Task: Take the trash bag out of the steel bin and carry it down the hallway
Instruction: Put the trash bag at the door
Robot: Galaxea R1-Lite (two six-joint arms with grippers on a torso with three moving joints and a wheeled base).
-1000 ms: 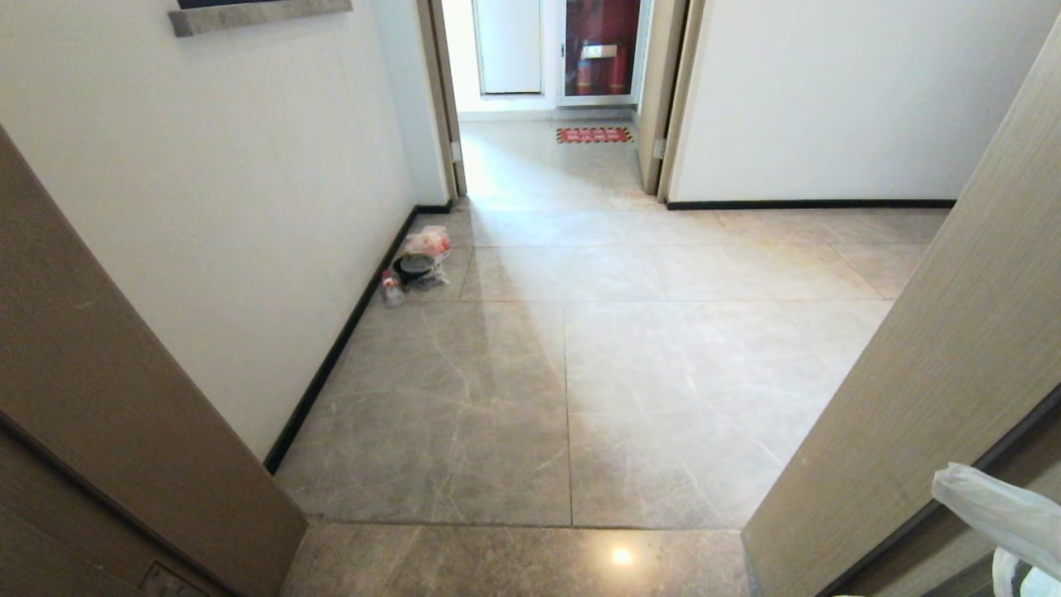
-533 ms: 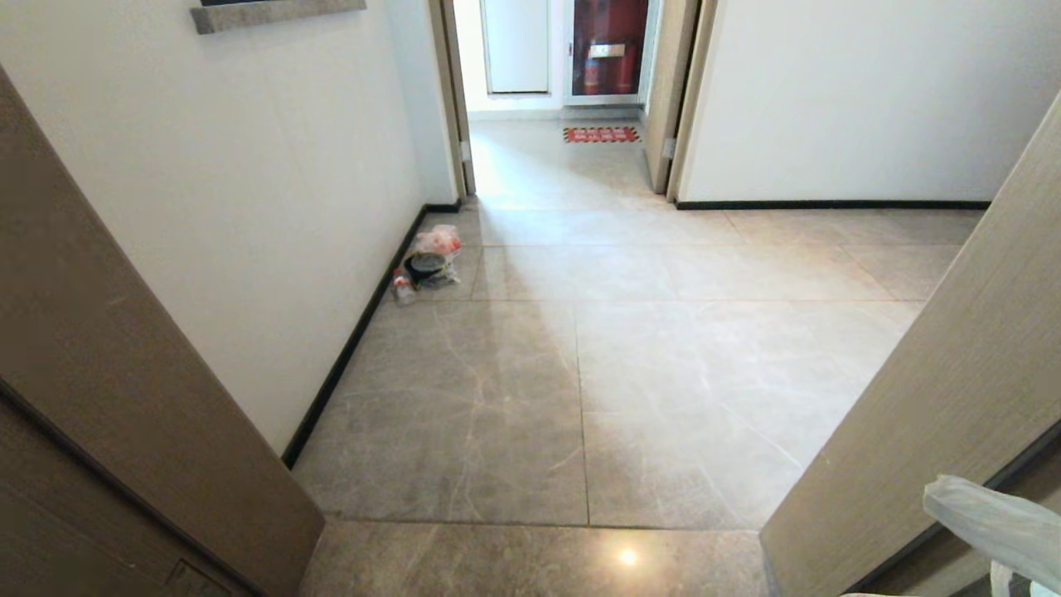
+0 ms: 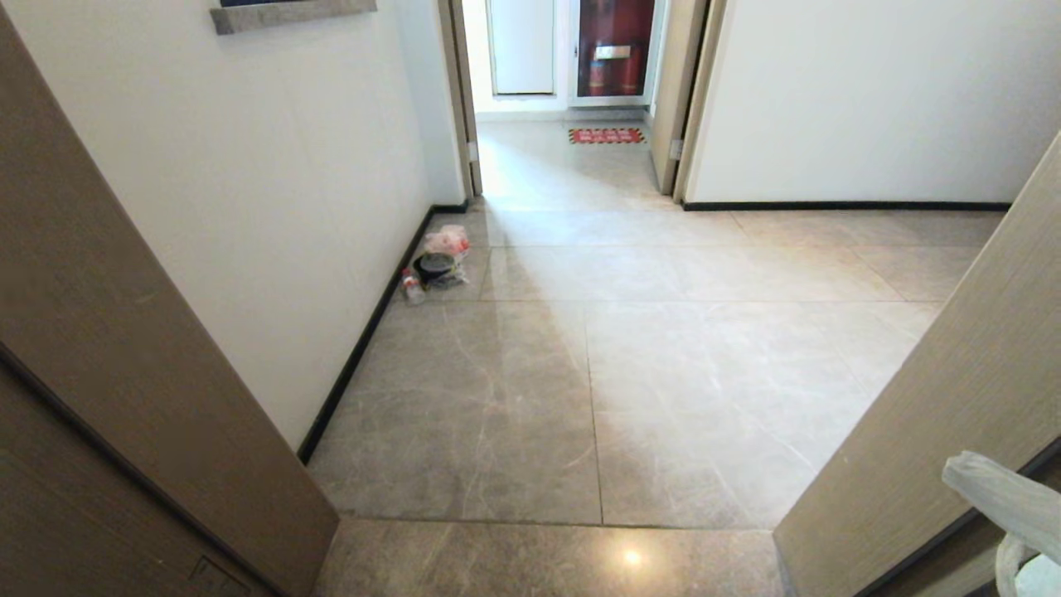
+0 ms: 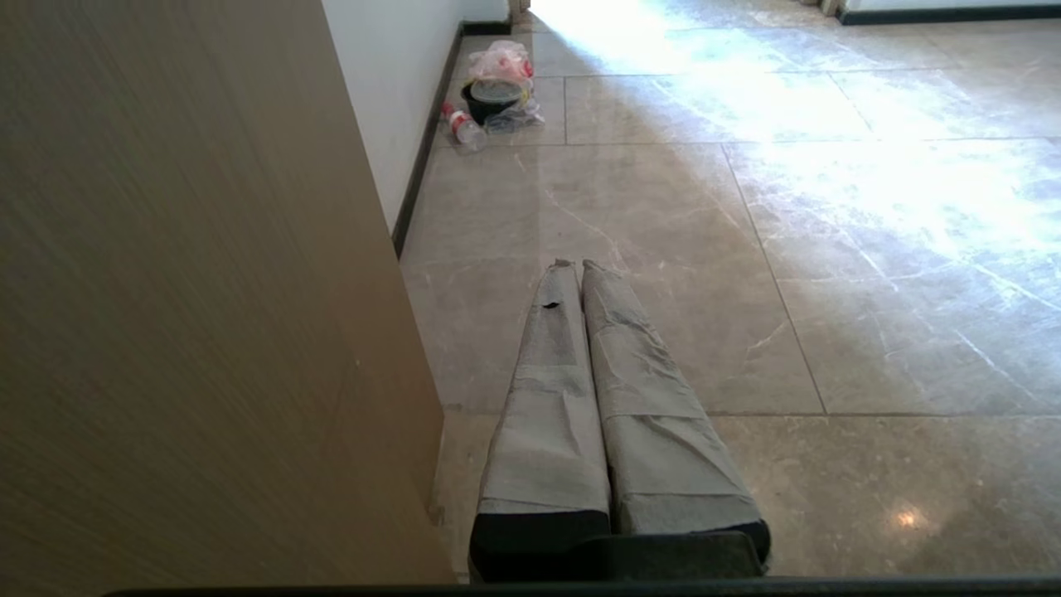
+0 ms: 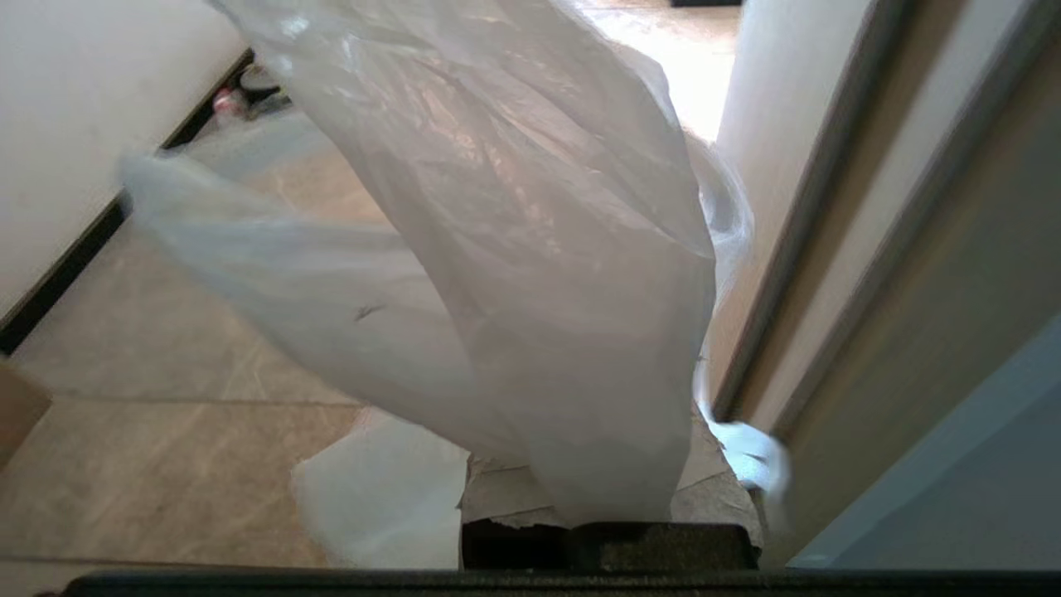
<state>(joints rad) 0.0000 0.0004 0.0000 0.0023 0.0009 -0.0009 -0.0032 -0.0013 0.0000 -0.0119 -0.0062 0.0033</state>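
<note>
Nearest to you, your right gripper [image 5: 609,518] has its jaws pinched on the trash bag [image 5: 530,274], whose thin white plastic billows up from the jaws and fills most of the right wrist view. In the head view only a fold of that bag [image 3: 1007,502] shows, at the lower right corner, just beside the light wood door frame [image 3: 937,414] on your right. Your left gripper [image 4: 578,267] points low over the floor with its padded jaws pressed together and nothing between them; the wood door frame on your left [image 4: 191,290] stands just beside it.

You are looking out through this doorway into the hallway [image 3: 580,373], with its large beige-grey marbled tiles. A white wall [image 3: 249,207] with a black baseboard [image 3: 365,332] runs away on the left. Farther along, against that baseboard, lies a small heap: a bag with red print [image 3: 446,240], a round black container [image 3: 434,265] touching it, and a small bottle [image 3: 412,288] lying just beside them.

Beyond the heap a second doorway opens at the far end, with a red floor mat [image 3: 606,135] past it and a glass-fronted cabinet [image 3: 615,48] holding red cylinders behind that.
</note>
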